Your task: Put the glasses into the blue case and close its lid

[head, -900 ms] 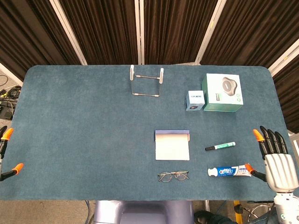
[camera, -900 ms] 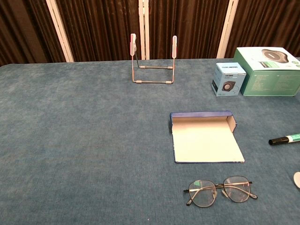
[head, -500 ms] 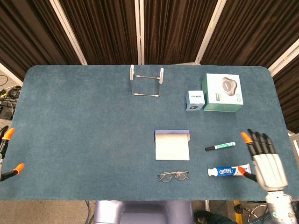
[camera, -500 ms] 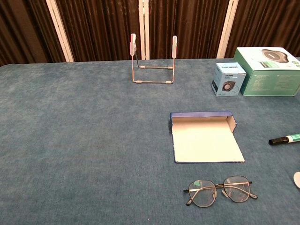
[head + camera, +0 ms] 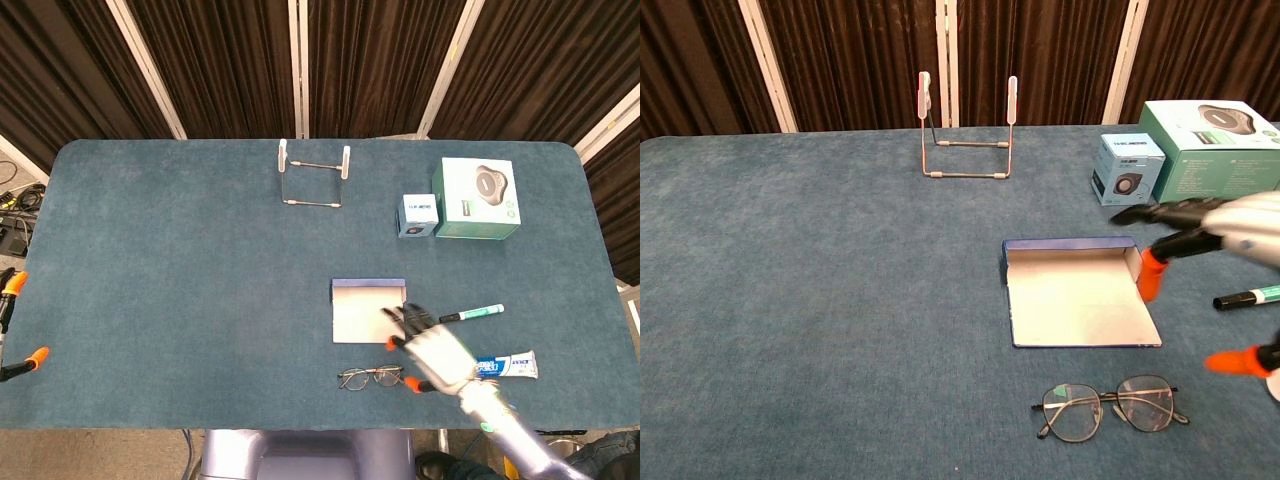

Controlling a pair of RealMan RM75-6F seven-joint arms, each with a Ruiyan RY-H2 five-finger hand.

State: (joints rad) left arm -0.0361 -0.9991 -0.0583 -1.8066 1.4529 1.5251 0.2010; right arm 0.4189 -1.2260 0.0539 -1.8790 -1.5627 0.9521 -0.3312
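The thin-framed glasses (image 5: 370,377) (image 5: 1110,405) lie folded near the table's front edge. Just behind them the blue case (image 5: 368,311) (image 5: 1080,300) lies open, its pale inside facing up and its lid flat. My right hand (image 5: 432,348) (image 5: 1215,238) hovers by the case's right edge, to the right of the glasses, fingers spread and holding nothing; it is motion-blurred in the chest view. Of my left hand (image 5: 30,358) only orange fingertips show at the table's far left edge, apart and empty.
A green marker (image 5: 472,313) (image 5: 1250,296) and a toothpaste tube (image 5: 508,365) lie right of the case. At the back stand a wire stand (image 5: 314,175), a small blue box (image 5: 418,215) and a green box (image 5: 477,198).
My right hand has swept left from the table's right edge, past the toothpaste, to the case's right side. The left hand has barely moved.
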